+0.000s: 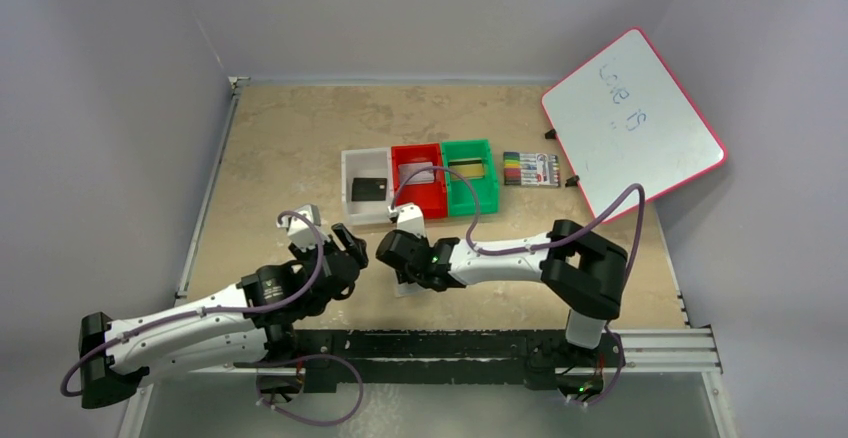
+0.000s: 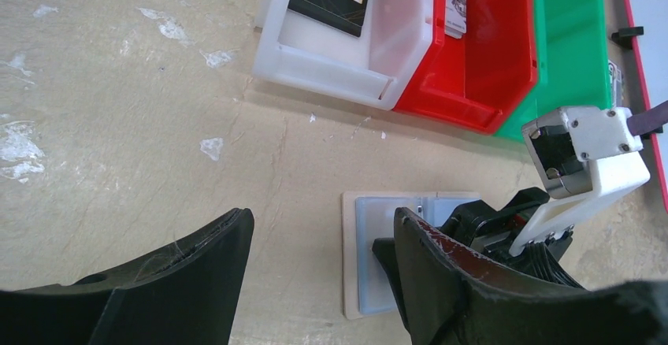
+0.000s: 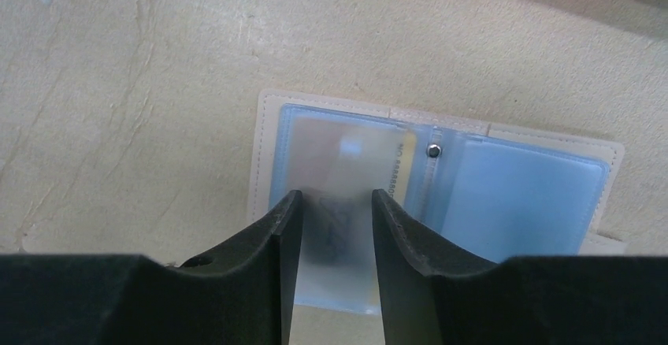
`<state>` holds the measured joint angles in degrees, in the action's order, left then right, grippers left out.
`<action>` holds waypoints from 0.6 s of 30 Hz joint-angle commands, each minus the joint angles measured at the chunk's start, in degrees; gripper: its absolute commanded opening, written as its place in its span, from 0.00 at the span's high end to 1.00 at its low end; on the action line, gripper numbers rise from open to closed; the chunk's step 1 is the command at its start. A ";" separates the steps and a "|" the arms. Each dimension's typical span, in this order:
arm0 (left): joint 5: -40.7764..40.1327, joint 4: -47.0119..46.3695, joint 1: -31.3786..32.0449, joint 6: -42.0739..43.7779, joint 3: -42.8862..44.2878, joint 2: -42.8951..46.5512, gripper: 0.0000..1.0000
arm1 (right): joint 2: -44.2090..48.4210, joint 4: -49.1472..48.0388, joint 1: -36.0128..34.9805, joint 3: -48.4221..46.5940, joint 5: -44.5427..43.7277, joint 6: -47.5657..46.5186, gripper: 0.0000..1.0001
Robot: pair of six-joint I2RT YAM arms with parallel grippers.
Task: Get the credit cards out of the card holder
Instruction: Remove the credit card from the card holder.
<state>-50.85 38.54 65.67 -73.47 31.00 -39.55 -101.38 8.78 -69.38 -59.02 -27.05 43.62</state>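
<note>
1. Top view: left gripper (image 1: 352, 248) and right gripper (image 1: 392, 251) face each other. The card holder (image 1: 404, 287) is mostly hidden under the right one, at 6 o'clock from the red bin (image 1: 418, 196).
2. Left wrist: my left fingers (image 2: 197, 274) are spread wide and grip nothing. The holder lies open flat on the table (image 2: 118, 124) toward 4 o'clock, with a tan rim and a pale-blue pocket.
3. Right wrist: my right fingers (image 3: 272, 250) are narrowly parted and unclamped, over the 9 o'clock pocket. I see a stitched tan border, two frosted blue pockets and a centre snap stud (image 3: 433, 151). A yellowish card (image 3: 370, 160) shows through.
</note>
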 commanded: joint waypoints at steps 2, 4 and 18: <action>-1.68 -0.21 0.16 -0.75 -0.23 0.03 0.34 | -3.06 6.69 -0.31 -2.46 -3.97 3.68 0.67; -1.56 -0.22 0.16 -0.65 -0.25 -0.05 0.34 | -3.37 6.51 -0.31 -1.86 -3.17 4.19 0.75; 0.81 -3.56 0.15 1.25 -0.10 -4.10 0.34 | 0.55 -2.30 1.88 2.16 1.18 3.83 1.00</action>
<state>-50.13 37.65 65.67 -73.25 31.00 -42.78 -102.50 6.83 -68.66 -59.37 -28.29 46.92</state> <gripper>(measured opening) 0.658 0.005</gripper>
